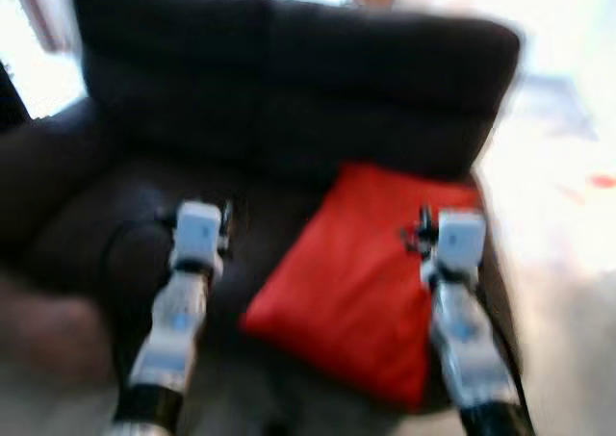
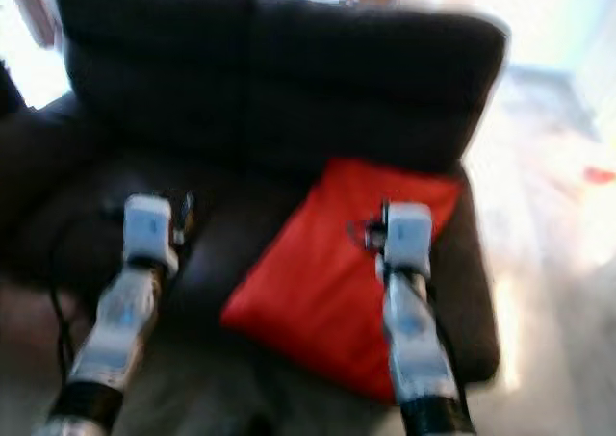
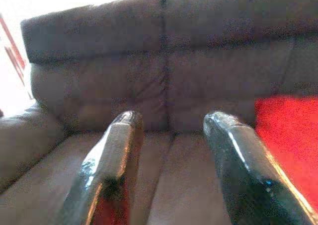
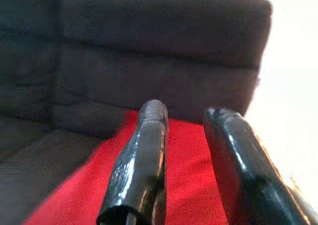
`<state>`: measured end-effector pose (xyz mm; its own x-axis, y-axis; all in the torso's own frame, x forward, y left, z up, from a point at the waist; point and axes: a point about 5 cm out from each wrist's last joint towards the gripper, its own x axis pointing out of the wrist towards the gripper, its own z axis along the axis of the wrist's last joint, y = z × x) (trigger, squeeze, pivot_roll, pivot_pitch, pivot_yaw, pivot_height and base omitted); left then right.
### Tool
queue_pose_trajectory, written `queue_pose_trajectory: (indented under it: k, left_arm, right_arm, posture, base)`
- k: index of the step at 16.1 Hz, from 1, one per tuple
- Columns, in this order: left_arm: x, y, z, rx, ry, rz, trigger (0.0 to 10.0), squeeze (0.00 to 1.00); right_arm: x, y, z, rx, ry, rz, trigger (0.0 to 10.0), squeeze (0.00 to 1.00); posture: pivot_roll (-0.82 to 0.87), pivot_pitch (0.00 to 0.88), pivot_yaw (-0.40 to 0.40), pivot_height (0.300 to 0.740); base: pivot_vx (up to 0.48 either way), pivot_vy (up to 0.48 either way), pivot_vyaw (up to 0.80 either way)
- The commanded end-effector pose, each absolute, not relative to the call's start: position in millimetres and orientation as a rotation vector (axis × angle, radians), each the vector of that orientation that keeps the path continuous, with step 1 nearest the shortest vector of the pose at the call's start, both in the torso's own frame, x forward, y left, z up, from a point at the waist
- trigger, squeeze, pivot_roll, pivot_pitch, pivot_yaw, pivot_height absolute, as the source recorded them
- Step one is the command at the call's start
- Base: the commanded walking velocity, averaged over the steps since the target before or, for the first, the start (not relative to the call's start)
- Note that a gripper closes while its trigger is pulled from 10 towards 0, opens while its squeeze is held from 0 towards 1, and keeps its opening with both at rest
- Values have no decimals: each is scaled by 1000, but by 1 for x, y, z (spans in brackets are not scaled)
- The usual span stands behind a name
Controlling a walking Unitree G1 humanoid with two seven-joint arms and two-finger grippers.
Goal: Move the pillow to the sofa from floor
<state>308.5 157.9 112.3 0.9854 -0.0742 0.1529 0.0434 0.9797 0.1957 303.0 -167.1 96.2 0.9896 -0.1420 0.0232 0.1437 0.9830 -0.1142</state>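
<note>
Pillow (image 1: 361, 277): red; laid flat on the right seat of the sofa (image 1: 289, 80), one corner propped against the backrest, its near corner reaching the seat's front edge. The task is judged all but complete, since the pillow is borne by the seat and by nothing else.
Left end effector (image 3: 169, 128): released, nothing between the fingers; held over the bare left seat, apart from the pillow.
Right end effector (image 4: 184, 118): fingers parted, nothing grasped; held above the pillow, judged to be clear of it after placing.
Head views: blurred; both silver arms and most of the pillow's outline are shown.
Wrist views: the finger gaps, unreadable from the head, are made plain; the red cloth is seen under the right fingers.
</note>
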Motion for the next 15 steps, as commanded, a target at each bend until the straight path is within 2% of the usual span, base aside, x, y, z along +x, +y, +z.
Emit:
queue_pose_trajectory:
  k: [1, 11, 15]
  left_arm:
    - [311, 153, 117, 192, -170, -77, 10000, 0]
    - [312, 158, 117, 197, -160, -61, 10000, 0]
    - [313, 175, 100, 172, -78, -6, 10000, 0]
  right_arm:
    - [301, -173, 95, -111, -5, -164, 10000, 0]
    - [301, -174, 93, -93, 1, -171, 10000, 0]
    - [298, -192, 79, -86, 62, -212, 10000, 0]
  posture:
    - [8, 0, -18, 740]
    - [12, 0, -20, 740]
    - [9, 0, -22, 740]
  base:
    - [0, 304, 0]
    - [0, 303, 0]
    - [0, 305, 0]
